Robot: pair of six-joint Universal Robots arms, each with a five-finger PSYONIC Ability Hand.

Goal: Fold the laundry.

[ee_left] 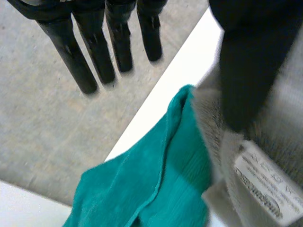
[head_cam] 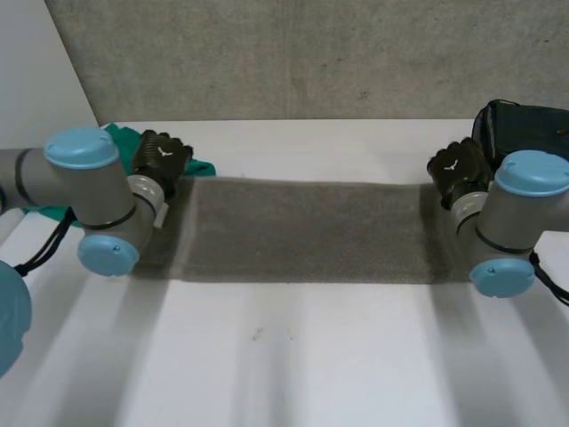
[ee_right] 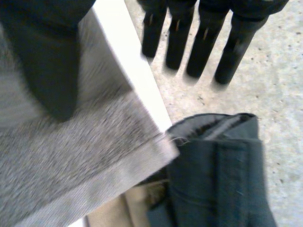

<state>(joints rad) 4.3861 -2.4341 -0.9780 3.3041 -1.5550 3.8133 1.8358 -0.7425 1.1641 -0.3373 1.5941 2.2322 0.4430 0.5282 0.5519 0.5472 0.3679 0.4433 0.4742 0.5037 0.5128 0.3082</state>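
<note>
Two towel (head_cam: 307, 231) corners are thinly thumb-pinched by left hand (head_cam: 162, 156) and right hand (head_cam: 458, 165), so either may be lost under tension.

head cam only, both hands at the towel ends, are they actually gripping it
observer: the left hand pinches the towel under its thumb; its fingers stick out straight, off the cloth.
operator: right one the same
observer: yes, the right hand has its thumb on the towel and its fingers straight, clear of it.
operator: which end has the label
observer: the left end: a white label lies by that thumb.
</note>
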